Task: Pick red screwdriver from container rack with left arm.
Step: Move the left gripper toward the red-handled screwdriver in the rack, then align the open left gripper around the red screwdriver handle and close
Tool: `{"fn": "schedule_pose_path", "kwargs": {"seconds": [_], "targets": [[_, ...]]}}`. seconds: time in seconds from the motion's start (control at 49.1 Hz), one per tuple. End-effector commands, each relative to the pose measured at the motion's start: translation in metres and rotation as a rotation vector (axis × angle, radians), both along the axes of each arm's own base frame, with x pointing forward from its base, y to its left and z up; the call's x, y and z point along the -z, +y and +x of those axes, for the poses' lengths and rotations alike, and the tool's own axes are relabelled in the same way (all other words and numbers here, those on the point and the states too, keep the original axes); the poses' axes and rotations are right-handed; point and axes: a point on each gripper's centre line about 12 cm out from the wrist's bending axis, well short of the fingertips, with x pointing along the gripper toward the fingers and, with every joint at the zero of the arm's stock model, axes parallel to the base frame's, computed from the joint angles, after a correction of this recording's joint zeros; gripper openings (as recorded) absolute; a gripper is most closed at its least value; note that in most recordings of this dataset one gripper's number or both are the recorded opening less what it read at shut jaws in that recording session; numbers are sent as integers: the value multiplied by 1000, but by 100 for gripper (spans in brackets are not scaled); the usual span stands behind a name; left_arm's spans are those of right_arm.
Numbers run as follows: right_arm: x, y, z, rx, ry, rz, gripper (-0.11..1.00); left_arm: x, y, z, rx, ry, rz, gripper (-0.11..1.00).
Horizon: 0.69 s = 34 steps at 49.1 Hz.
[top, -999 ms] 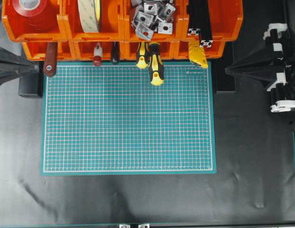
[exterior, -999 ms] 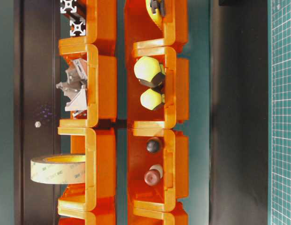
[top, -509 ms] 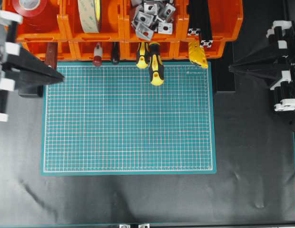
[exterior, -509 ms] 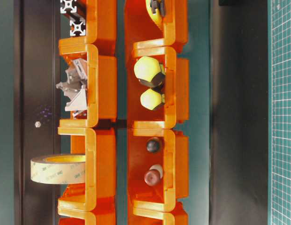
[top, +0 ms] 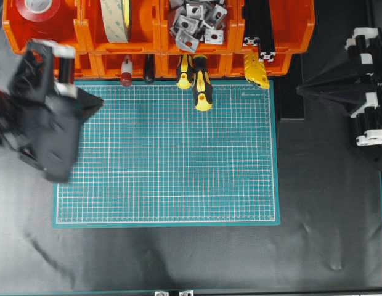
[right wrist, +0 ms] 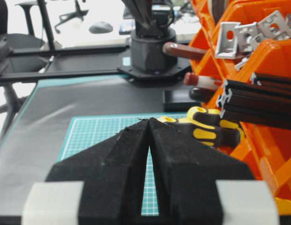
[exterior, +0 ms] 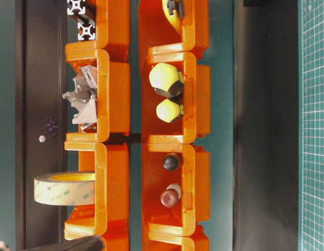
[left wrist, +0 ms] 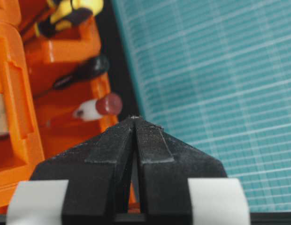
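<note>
Green cutting mat is lying below the container rack, where the red screwdriver is sitting in a lower bin, cap outward. The left gripper is hovering well above and to the left of that cap, jaws pressed together and empty, while the right gripper is resting closed at the side. For a sound grasp, the left arm should be parting its jaws before advancing and closing on the red handle, avoiding the black-handled tool alongside.
</note>
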Motion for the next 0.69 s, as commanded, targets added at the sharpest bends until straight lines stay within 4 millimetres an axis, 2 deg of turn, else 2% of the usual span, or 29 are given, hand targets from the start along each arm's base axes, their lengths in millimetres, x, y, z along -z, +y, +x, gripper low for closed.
{"fn": "schedule_pose_path", "kwargs": {"seconds": [0.0,0.163,0.428,0.673], "targets": [[-14,2,3,-9,-37,2,0,-5,-7,10,-47,-21,98,0],[-14,3,3,-17,-34,-1,0,8,-15,27,-219,-49,193,0],[-10,6,2,-29,-26,-4,0,36,-24,39,-217,14,247,0],[-8,9,2,-48,-20,-7,0,35,-25,42,-215,11,244,0]]}}
